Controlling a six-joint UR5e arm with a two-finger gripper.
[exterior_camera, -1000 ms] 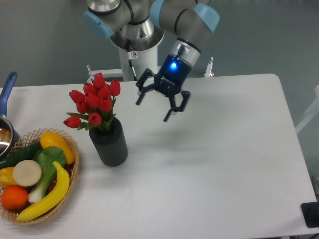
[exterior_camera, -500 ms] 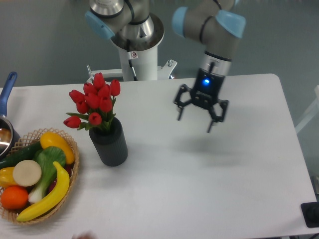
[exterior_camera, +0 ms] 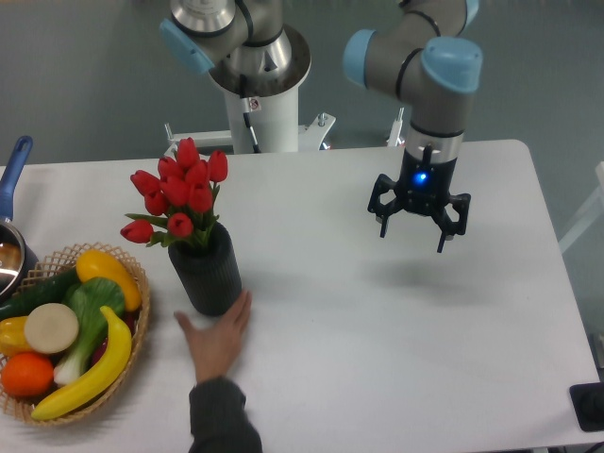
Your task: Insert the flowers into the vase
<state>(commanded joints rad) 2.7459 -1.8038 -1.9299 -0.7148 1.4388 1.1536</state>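
Observation:
The flowers [exterior_camera: 179, 193], a bunch of red tulip buds with green leaves, stand upright with their stems inside the vase [exterior_camera: 206, 269], a dark ribbed cylinder on the left part of the white table [exterior_camera: 396, 321]. My gripper [exterior_camera: 412, 234] hangs open above the table's right half, far to the right of the vase, with nothing between its fingers.
A person's hand [exterior_camera: 217, 340] reaches in from the front edge and touches the base of the vase. A wicker basket [exterior_camera: 132, 354] with banana, orange and vegetables sits at the left front. A blue-handled pot [exterior_camera: 11, 226] is at the left edge.
My gripper has swung from beside the flowers to the right, staying open and empty. A person's hand has come in from the front up to the vase.

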